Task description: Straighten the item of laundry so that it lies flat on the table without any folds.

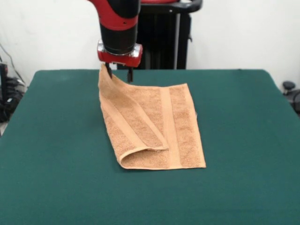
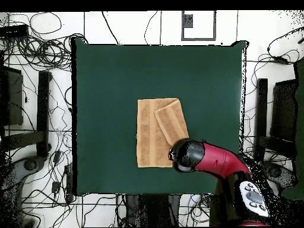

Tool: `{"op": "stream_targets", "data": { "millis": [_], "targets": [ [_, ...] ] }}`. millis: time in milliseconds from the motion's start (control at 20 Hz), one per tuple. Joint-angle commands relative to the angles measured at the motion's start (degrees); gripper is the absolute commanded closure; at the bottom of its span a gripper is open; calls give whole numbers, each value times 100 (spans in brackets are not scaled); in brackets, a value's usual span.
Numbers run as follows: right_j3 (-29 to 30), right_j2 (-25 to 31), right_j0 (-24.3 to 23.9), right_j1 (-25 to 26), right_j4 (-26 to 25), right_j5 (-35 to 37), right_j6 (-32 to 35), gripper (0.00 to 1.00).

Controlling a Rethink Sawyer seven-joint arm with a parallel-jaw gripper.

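The item of laundry, an orange-tan towel, lies mid-table on the dark green table. Its left part is folded over the rest, with a rolled fold at the near edge. The far left corner is lifted off the table and pulled up to my gripper, which is open. From overhead the towel shows a narrow flap lying diagonally across its right side. There the arm's red and black head covers the gripper and the raised corner.
Green tabletop surrounds the towel on all sides in both views. Cables and black stands lie on the floor around the table. The robot's black pedestal stands behind the far edge.
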Motion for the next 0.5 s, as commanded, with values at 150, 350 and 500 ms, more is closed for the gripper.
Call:
{"op": "stream_targets", "data": {
  "millis": [150,350,500],
  "targets": [
    [173,89,67,3,-171,-232,681,0],
    [223,42,129,-91,-127,-205,741,0],
    [298,-6,187,-177,-93,-216,820,0]
  ]
}}
